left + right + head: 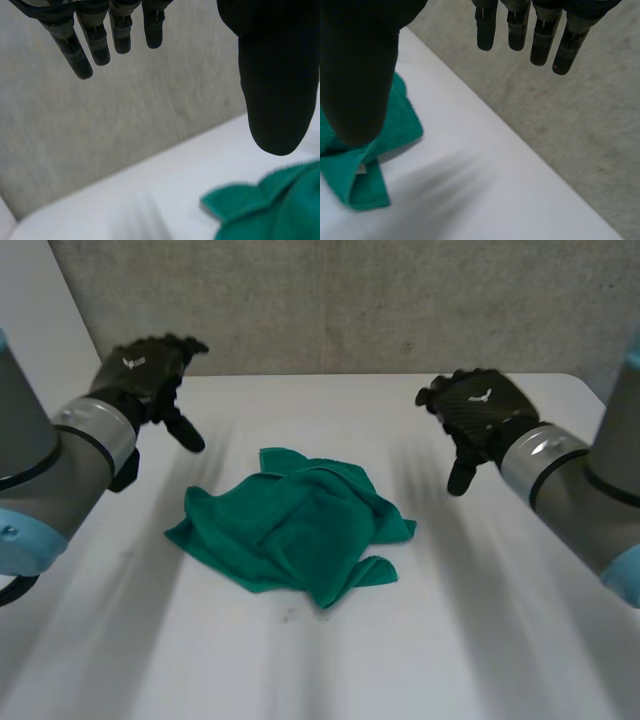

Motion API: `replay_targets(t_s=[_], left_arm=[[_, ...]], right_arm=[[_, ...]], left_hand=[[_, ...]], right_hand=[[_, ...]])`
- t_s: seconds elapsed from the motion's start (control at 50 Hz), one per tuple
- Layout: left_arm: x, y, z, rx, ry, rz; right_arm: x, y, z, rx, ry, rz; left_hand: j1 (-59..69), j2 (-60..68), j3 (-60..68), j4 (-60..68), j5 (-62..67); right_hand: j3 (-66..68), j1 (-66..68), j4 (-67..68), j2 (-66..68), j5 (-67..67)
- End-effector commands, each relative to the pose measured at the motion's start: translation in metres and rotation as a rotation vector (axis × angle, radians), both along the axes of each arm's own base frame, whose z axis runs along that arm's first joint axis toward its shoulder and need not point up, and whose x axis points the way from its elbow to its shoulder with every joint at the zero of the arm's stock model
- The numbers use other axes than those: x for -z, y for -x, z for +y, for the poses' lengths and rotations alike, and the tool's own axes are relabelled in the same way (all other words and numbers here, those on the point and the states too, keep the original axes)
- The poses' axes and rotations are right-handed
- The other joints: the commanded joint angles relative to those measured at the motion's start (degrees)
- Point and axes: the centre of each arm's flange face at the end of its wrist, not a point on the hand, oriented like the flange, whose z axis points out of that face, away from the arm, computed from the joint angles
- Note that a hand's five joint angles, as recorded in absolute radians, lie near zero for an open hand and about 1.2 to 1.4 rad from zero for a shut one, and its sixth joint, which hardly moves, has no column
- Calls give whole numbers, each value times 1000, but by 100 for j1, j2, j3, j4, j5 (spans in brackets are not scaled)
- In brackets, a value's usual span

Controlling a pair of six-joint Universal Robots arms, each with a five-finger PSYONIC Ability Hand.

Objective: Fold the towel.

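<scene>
Bench [480,640] – white, flat top; the bare near part lies between the two arms.

Left arm [60,470] and right arm [570,480] – grey with light-blue caps, entering from the near corners and reaching forward along either side of the bench.

Towel [290,535] – green cloth, lying in the middle of the bench in a crumpled, unfolded heap. Layers overlap and bunch toward its centre. One corner juts toward the far side, a flatter flap spreads toward the left arm's side, and a small rolled lobe lies at the near right edge. It rests flat on the bench, apart from both hands.

Left hand [145,368] – black, raised above the bench past the towel's far left side. In the left wrist view the fingers [82,55] hang straight and spread, the thumb well apart from them; it has hold of nothing. A towel corner shows below the thumb in that view.

Right hand [485,405] – black, raised past the towel's far right side, well apart from the cloth. In the right wrist view its fingers [520,30] are straight and relaxed, thumb set wide – nothing in its grasp.

Wall [350,300] – grey, speckled, rising directly behind the bench's far edge.
</scene>
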Motion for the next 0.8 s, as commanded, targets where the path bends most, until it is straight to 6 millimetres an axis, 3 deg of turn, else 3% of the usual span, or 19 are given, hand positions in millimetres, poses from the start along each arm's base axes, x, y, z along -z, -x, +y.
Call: replay_targets(t_s=[0.02, 0.24, 0.38, 0.42, 0.46, 0.5, 0.54, 0.58, 0.62, 0.64, 0.68, 0.74, 0.8], left_arm=[[52, -13, -28, -59, -140, -45], [115, -13, -38, -57, -288, -90], [134, -11, -44, -61, -317, -104], [137, -11, -45, -62, -320, -105], [141, -10, -50, -63, -318, -113], [143, -9, -52, -59, -313, -121], [143, -8, -55, -55, -302, -129], [143, -8, -57, -53, -294, -133], [138, -5, -65, -51, -239, -139], [138, -5, -65, -51, -239, -139], [133, -3, -73, -49, -172, -137], [127, -1, -81, -49, -114, -143], [99, 4, -97, -49, 32, -150]], right_arm=[[35, -21, -12, 4, -150, -103], [94, -33, -39, 101, -402, -304], [119, -39, -48, 112, -431, -293], [123, -41, -54, 114, -426, -299], [123, -43, -55, 112, -423, -302], [121, -46, -60, 101, -410, -312], [119, -48, -64, 91, -394, -320], [117, -49, -65, 89, -386, -323], [115, -53, -73, 83, -363, -337], [114, -54, -75, 83, -356, -340], [106, -57, -83, 75, -323, -356], [94, -60, -90, 70, -286, -375], [63, -64, -102, 53, -182, -420]], left_hand=[[66, 4, -54, 9, -82], [117, 54, -4, 59, -32], [787, 725, 666, 730, 639], [940, 877, 819, 882, 791], [1457, 1395, 1336, 1400, 1309], [2215, 2153, 2095, 2158, 2067], [2906, 2843, 2785, 2848, 2757], [3262, 3200, 3142, 3205, 3114], [5338, 5275, 5217, 5280, 5190], [5348, 5285, 5227, 5290, 5200], [6885, 6823, 6765, 6828, 6737], [6894, 6831, 6773, 6836, 6745], [6894, 6831, 6773, 6836, 6745]], right_hand=[[-204, -166, -331, -275, -327], [-204, -166, -331, -275, -327], [123, 161, -4, 52, 0], [944, 983, 818, 873, 821], [1385, 1424, 1259, 1315, 1263], [3977, 4016, 3850, 3906, 3854], [5764, 5803, 5638, 5694, 5642], [6542, 6580, 6415, 6471, 6419], [6796, 6834, 6669, 6725, 6673], [6796, 6834, 6669, 6725, 6673], [6796, 6834, 6669, 6725, 6673], [6796, 6834, 6669, 6725, 6673], [6796, 6834, 6669, 6725, 6673]])
